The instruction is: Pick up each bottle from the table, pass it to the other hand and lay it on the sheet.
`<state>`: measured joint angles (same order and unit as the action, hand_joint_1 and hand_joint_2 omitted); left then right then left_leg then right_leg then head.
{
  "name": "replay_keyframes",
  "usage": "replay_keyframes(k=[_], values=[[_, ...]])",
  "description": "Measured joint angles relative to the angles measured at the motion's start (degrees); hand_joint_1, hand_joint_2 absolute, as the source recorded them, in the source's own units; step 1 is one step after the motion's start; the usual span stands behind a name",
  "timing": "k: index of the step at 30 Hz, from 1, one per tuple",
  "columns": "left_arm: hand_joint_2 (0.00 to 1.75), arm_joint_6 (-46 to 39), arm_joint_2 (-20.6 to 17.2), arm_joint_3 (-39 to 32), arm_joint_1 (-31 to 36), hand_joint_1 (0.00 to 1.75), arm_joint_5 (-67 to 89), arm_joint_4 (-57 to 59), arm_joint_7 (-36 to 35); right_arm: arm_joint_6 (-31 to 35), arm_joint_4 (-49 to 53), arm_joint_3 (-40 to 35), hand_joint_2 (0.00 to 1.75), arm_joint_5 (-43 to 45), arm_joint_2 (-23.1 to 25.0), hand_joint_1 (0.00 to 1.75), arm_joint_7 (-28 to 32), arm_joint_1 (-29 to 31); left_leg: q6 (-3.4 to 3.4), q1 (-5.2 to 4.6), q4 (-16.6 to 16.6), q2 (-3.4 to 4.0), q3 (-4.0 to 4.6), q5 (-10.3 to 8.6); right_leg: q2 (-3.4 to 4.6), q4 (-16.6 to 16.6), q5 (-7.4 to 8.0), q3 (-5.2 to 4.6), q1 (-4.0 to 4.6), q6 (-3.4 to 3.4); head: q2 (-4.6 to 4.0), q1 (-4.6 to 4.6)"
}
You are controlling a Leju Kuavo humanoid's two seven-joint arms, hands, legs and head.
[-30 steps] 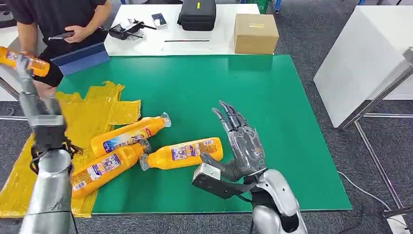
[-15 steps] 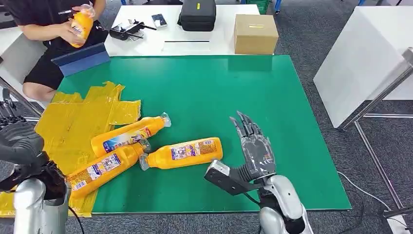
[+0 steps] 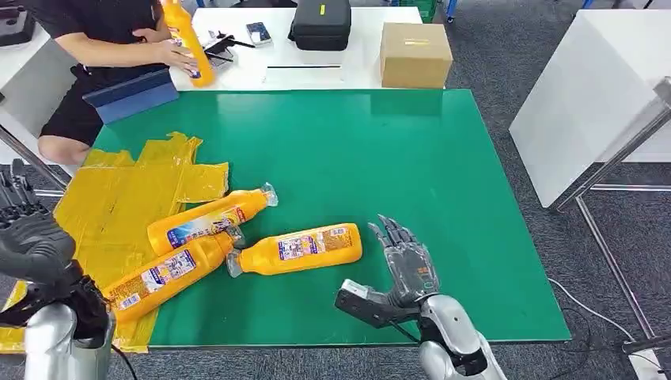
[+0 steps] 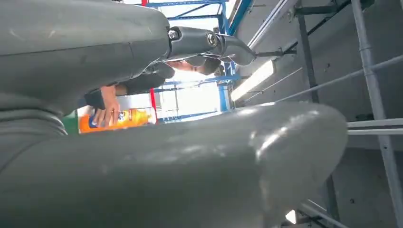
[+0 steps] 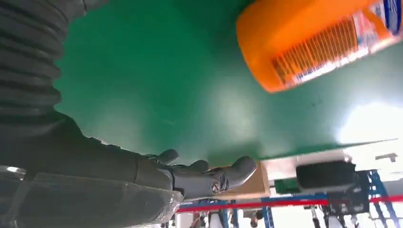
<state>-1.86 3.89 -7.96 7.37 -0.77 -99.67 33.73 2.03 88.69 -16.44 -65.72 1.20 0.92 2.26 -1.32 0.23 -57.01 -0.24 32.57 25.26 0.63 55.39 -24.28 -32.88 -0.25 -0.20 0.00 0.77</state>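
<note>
The right hand [image 3: 405,265] has fingers [image 3: 393,234] spread, empty, just beside the nearest bottle [image 3: 299,248] on the counter [image 3: 380,150]; the left hand's [image 3: 28,241] fingers are unclear.

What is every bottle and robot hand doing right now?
Bottle by the right hand: lying on the green mat.
Upper bottle: lying, partly on the yellow sheet.
Lower bottle: lying, partly on the sheet.
Person's bottle: upright, held.
Right hand: open, empty.
Left hand: empty.

The head camera looks down from high at the green table [image 3: 443,158]. Both wrist cameras sit close behind their hands — the right one shares this table [image 5: 142,71].
</note>
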Motion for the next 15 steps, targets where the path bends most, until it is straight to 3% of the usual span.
replay_keyframes(k=[15], values=[[0.00, 0.83, 1.01, 0.61, -0.52, 0.00, 0.66, 0.06, 0.11, 0.09, -4.06, -4.41, 1.75, -7.28, -0.70, 0.00, -7.63, 4.66, -0.01, 0.00, -0.01, 0.00, -0.05, -0.03, 0.00, 0.01, 0.01, 0.00, 0.00, 0.00, 0.00, 0.00]])
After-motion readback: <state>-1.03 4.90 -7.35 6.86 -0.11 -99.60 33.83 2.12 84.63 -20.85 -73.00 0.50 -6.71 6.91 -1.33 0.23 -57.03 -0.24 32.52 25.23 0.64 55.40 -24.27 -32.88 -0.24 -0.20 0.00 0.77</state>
